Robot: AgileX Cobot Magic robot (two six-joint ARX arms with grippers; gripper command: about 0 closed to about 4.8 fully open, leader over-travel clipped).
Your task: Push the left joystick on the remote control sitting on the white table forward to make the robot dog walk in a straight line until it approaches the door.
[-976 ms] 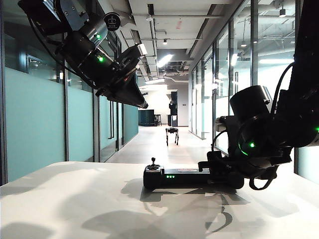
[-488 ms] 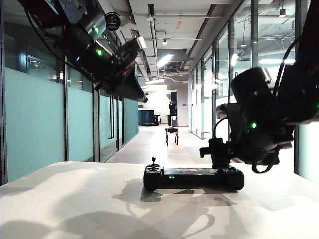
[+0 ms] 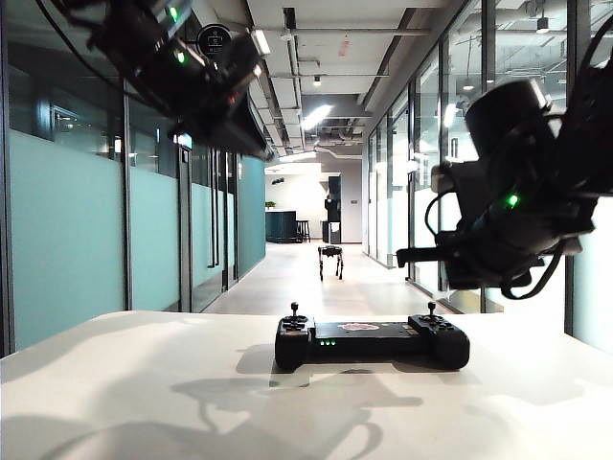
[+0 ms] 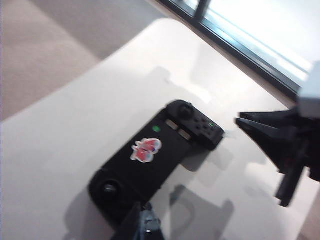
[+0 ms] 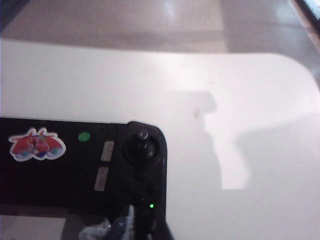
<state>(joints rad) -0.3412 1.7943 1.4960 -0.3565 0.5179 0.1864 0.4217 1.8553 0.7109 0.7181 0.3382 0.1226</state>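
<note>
Black remote control (image 3: 372,342) lies on the white bench (image 3: 144,402). Both pincers hang above it, left pincer (image 3: 251,144) closed, right pincer (image 3: 407,256) nearly closed, empty. Robot dog (image 3: 330,259) stands down the corridor.

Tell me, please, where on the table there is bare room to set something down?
The white table is bare left of the remote control and in front of it to the near edge, and again right of it. Overhead it is crowded: the left gripper hangs upper left, the right gripper above the remote's right end.
</note>
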